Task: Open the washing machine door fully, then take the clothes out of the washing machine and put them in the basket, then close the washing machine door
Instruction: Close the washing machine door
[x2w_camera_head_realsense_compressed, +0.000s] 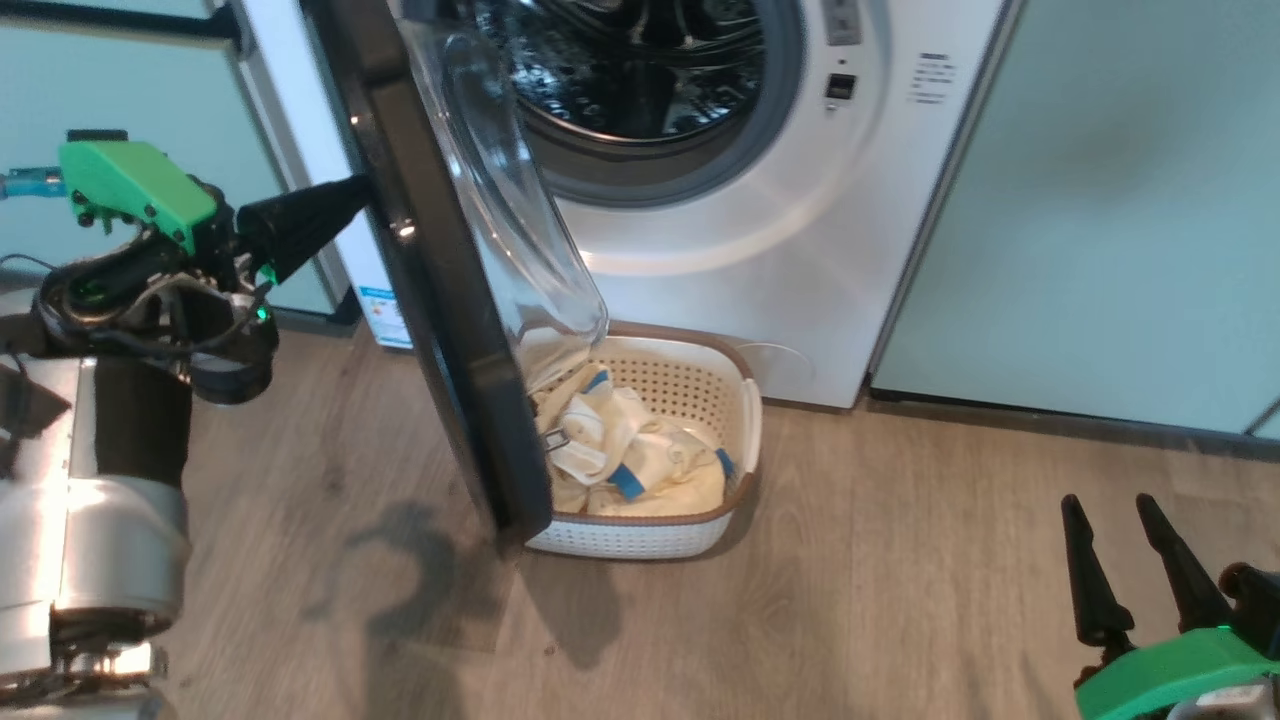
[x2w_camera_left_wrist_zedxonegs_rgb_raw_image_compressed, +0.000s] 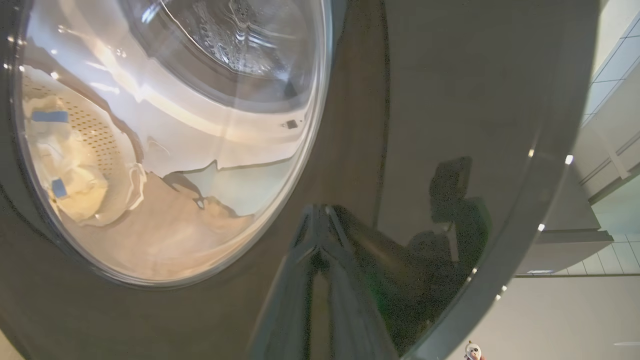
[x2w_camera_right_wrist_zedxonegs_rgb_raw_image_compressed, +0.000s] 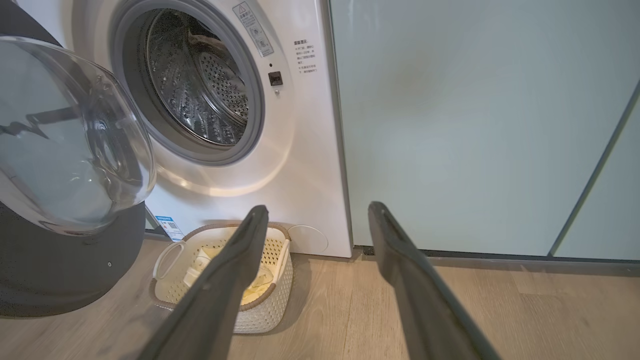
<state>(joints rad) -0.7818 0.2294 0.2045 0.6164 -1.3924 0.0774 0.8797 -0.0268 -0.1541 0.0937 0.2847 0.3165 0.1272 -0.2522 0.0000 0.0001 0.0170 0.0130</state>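
Observation:
The white washing machine (x2w_camera_head_realsense_compressed: 800, 250) has its drum mouth (x2w_camera_head_realsense_compressed: 640, 80) uncovered, and I see bare metal inside. Its black door (x2w_camera_head_realsense_compressed: 440, 300) stands swung out, edge-on to me, with the glass window (x2w_camera_head_realsense_compressed: 510, 200) bulging toward the machine. My left gripper (x2w_camera_head_realsense_compressed: 355, 192) is shut, its tips against the door's glossy outer face (x2w_camera_left_wrist_zedxonegs_rgb_raw_image_compressed: 450, 100). The cream basket (x2w_camera_head_realsense_compressed: 650, 540) sits on the floor below the drum, partly behind the door, and holds the cream-yellow clothes (x2w_camera_head_realsense_compressed: 640, 460) with blue trim. My right gripper (x2w_camera_head_realsense_compressed: 1130, 530) hangs open and holds nothing at the lower right, well away from the basket (x2w_camera_right_wrist_zedxonegs_rgb_raw_image_compressed: 270, 305).
Pale green cabinets (x2w_camera_head_realsense_compressed: 1100, 200) flank the machine on the right, and more stand on the left (x2w_camera_head_realsense_compressed: 150, 90). A wood floor (x2w_camera_head_realsense_compressed: 900, 600) stretches in front. The door's lower edge hangs over the basket's left end. My left forearm (x2w_camera_head_realsense_compressed: 110, 520) stands at the far left.

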